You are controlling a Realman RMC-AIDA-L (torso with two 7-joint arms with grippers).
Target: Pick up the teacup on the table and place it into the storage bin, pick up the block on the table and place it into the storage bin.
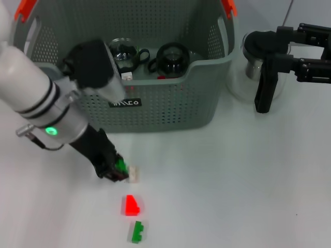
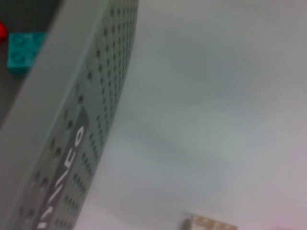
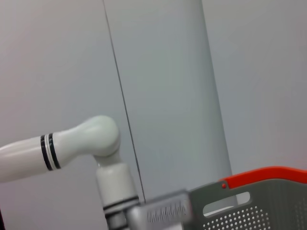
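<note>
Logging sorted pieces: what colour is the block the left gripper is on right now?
Green. The left gripper sits on a green block beside a beige one; head view shows it best.

A: Where is the left gripper (image 1: 118,170)?
B: Down on the table (image 1: 232,196), in front of the storage bin (image 1: 170,108), at a small block (image 1: 121,165).
A: What lies nearest?
B: Another block (image 1: 134,174) touches its right side. Two more blocks (image 1: 131,205) (image 1: 137,232) lie nearer the robot, just apart.
A: And the bin?
B: Behind the gripper, with two teacups (image 1: 124,51) (image 1: 171,59) inside. The right gripper (image 1: 269,77) hangs to its right, by a glass vessel (image 1: 252,64).
</note>
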